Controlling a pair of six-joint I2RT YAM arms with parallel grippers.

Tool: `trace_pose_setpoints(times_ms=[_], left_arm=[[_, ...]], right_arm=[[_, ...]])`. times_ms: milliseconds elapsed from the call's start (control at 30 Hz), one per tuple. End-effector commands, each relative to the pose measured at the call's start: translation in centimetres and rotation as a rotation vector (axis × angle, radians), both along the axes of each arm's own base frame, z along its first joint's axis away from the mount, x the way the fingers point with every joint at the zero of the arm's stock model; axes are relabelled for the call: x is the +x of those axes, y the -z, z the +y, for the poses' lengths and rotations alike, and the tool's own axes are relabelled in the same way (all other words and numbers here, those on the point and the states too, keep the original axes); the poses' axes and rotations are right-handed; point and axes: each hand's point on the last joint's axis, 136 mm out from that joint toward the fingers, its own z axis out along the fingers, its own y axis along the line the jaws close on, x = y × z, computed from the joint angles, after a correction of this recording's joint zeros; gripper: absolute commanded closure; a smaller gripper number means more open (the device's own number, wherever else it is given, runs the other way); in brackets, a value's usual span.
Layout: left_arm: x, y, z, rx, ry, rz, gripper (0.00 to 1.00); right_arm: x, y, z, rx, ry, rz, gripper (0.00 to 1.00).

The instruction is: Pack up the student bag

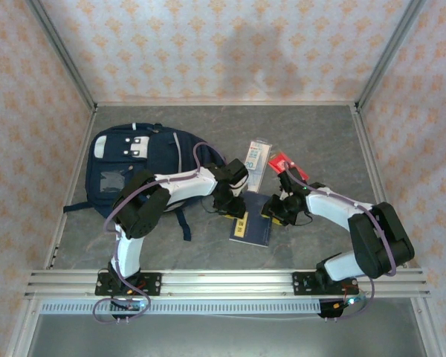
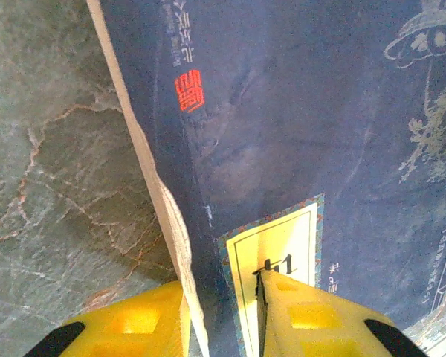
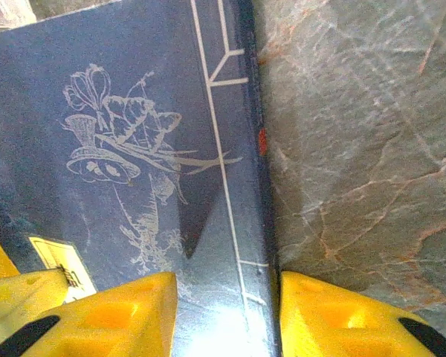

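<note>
Navy blue with white patches on the student bag (image 1: 137,167), navy again on the book (image 1: 251,223), with a yellow bordered label, a red mark and a pale line drawing. Grey-green marbling with rusty veins across the table (image 1: 320,134); peach with an orange floral repeat on the walls (image 1: 230,44); bright yellow on the left pincer (image 2: 219,297).
</note>
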Motion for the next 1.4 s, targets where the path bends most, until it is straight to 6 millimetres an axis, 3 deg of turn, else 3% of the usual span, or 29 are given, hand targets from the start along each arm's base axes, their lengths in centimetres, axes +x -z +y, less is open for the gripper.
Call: trace_pose_setpoints(times_ms=[0,133,300,600,733,900,1000,1033,1167,1367], left_arm=[[-0.6,0.5,-0.4,-0.013,0.015,0.018,0.74],[-0.8,0.6,0.0,0.002,0.025,0.018,0.75],[-1.1,0.8,0.3,0.01,0.032,0.02,0.76],[-1.0,1.0,0.6,0.029,0.044,0.017,0.76],[-1.0,0.8,0.7,0.032,0.047,0.013,0.76],[-0.6,-0.5,0.7,0.012,0.026,-0.007,0.77],[-0.4,-1.5,0.7,-0.023,-0.021,-0.003,0.75],[-0.2,-3.0,0.7,-0.051,-0.042,-0.024,0.73],[0.6,-6.7,1.3,-0.11,-0.157,-0.054,0.55],[2.4,-13.8,3.1,-0.182,-0.366,-0.143,0.38]], right_arm=[[-0.1,-3.0,3.7,0.202,-0.1,-0.077,0.6],[-0.2,-4.9,3.8,0.239,-0.095,-0.125,0.6],[-0.4,-5.7,4.3,0.293,-0.086,-0.133,0.6],[-0.3,-6.0,5.6,0.406,-0.084,-0.14,0.6],[-0.2,-4.6,5.2,0.347,-0.097,-0.123,0.62],[-0.3,-2.0,4.0,0.234,-0.09,-0.061,0.71],[-0.1,-1.4,3.6,0.198,-0.062,-0.049,0.84],[0.1,-1.6,3.4,0.19,-0.05,-0.055,0.89],[1.5,-4.9,3.4,0.226,0.019,-0.154,0.98],[4.8,-13.6,3.1,0.373,0.219,-0.37,1.0]])
